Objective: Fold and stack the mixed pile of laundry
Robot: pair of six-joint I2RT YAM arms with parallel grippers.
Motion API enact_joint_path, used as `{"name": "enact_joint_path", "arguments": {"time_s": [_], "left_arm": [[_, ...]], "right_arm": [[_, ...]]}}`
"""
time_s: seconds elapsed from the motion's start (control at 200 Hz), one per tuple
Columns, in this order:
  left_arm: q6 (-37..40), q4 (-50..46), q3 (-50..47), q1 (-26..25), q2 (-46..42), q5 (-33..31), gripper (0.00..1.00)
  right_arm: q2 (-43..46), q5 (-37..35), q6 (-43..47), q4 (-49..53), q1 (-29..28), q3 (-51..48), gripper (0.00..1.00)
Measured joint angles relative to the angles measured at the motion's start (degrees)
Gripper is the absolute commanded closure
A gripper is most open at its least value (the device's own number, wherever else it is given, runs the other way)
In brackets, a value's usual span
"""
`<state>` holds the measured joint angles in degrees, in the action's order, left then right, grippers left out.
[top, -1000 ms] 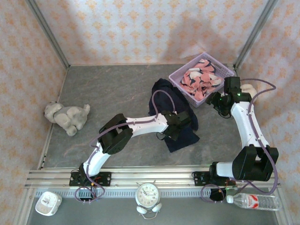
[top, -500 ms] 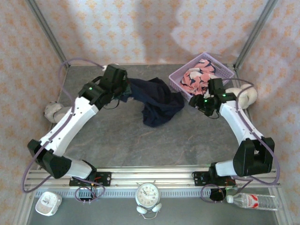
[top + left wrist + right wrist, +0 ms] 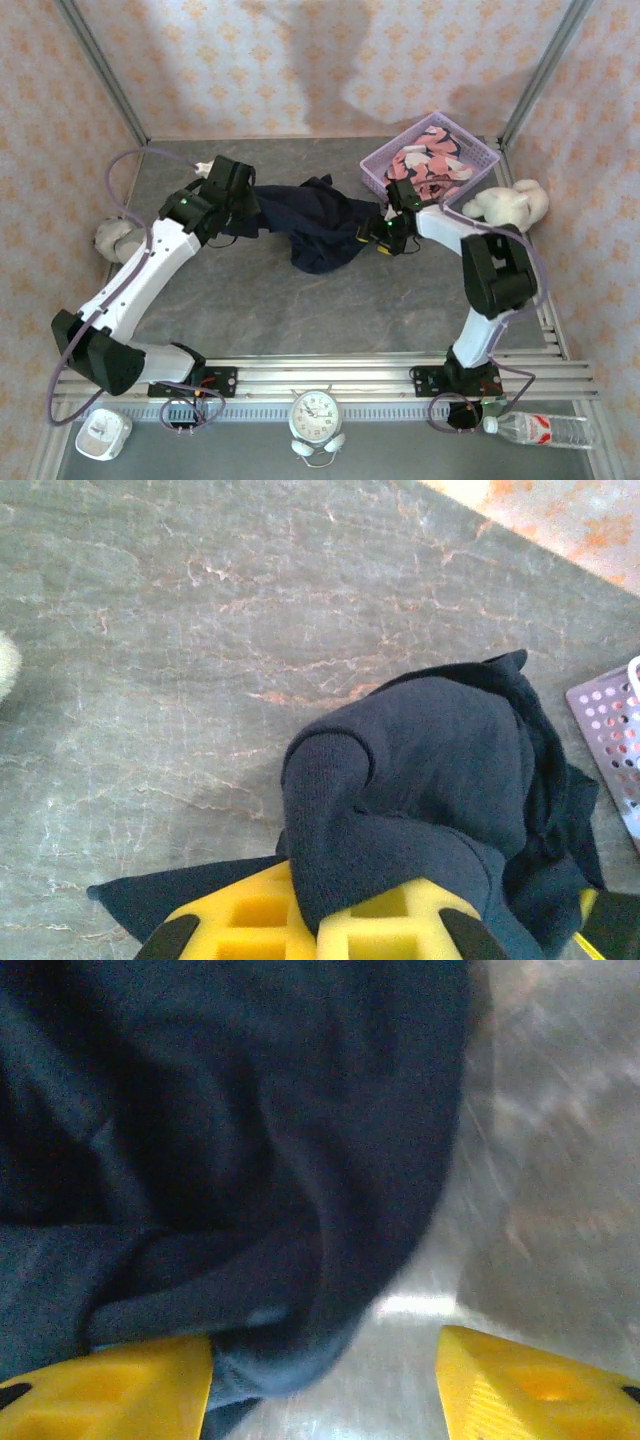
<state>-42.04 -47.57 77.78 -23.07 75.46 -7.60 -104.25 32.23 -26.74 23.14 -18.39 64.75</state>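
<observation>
Navy garment (image 3: 320,225) lies bunched on the grey desk (image 3: 300,310), upper centre of the overhead frame. The left hand (image 3: 238,200) is clenched on its left end, cloth draped over the yellow fingers (image 3: 250,915). The right hand (image 3: 372,232), at its right edge, has its fingers spread, cloth against one. A pink printed garment (image 3: 425,165) sits in the lavender basket (image 3: 372,168), upper right.

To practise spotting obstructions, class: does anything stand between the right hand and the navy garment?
Nothing visible does. The right hand has its fingers open at the navy garment's edge. Cloth lies between them against one finger, and bare table shows beside the other.
</observation>
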Motion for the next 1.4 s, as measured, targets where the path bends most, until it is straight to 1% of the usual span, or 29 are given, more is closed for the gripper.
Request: {"name": "enact_joint_path", "arguments": {"time_s": [0.04,0.065,0.165,0.295,0.38,0.485,0.58,0.625,0.721,0.766,0.841,0.916,1.041,1.141,1.201,1.241,1.291,1.401], "left_arm": [[0.0,0.0,0.0,0.2,-0.2,-0.2,1.0],[0.0,0.0,0.0,0.3,-0.2,-0.3,1.0],[0.0,0.0,0.1,1.2,-0.1,-0.4,1.0],[0.6,-0.7,2.5,4.1,0.5,-0.6,1.0],[1.7,-1.1,7.3,7.2,0.9,-0.7,1.0],[3.8,-1.0,15.5,10.2,0.8,-1.2,1.0],[5.7,-0.5,21.7,10.6,-0.1,-1.2,1.0],[6.1,0.0,23.0,10.6,-1.2,-0.9,1.0],[6.1,1.5,21.6,10.6,-4.7,-0.5,1.0],[5.9,2.6,19.2,10.6,-6.4,-0.6,1.0],[5.4,4.2,12.5,10.6,-8.9,-0.7,1.0],[4.3,5.5,5.0,10.6,-9.7,-1.4,1.0],[1.9,5.6,-4.7,10.6,-6.7,-1.9,1.0],[0.6,5.6,-9.6,10.6,-4.8,-1.2,1.0],[0.3,5.6,-10.1,10.7,-4.4,-0.6,1.0],[0.3,5.6,-9.5,10.8,-4.2,-0.3,1.0],[0.5,5.3,-7.2,11.3,-3.3,-0.2,1.0],[1.7,4.6,3.1,14.0,1.2,1.4,1.0]], "right_arm": [[-2.1,0.5,-0.7,-0.9,0.0,1.2,0.92],[-3.2,0.6,-0.9,-1.2,0.0,2.1,1.0],[-4.3,0.6,-1.8,-1.1,0.0,5.5,1.0],[-1.1,0.0,-1.0,2.6,0.0,11.6,1.0],[2.4,-1.2,1.0,8.7,0.0,19.2,1.0],[7.4,-3.4,4.7,14.7,0.1,31.5,1.0],[12.4,-4.7,7.2,18.9,0.1,40.9,1.0],[14.7,-5.0,7.9,20.3,0.1,43.4,1.0],[19.4,-5.0,8.5,23.0,0.2,45.6,1.0],[20.5,-4.8,8.5,23.6,0.2,45.0,1.0],[20.5,-4.1,7.9,23.1,0.2,42.4,1.0],[17.4,-3.2,6.3,22.0,0.2,39.1,1.0],[5.8,-0.8,3.1,19.0,0.2,34.4,1.0],[-0.8,0.4,0.8,18.3,0.2,28.1,1.0],[-3.3,0.4,0.5,19.8,0.1,27.7,1.0],[-4.6,0.4,0.5,20.9,0.1,29.5,1.0],[-6.5,0.4,0.6,22.6,0.1,34.6,1.0],[-11.9,0.7,1.4,24.9,0.1,53.9,1.0]]}}
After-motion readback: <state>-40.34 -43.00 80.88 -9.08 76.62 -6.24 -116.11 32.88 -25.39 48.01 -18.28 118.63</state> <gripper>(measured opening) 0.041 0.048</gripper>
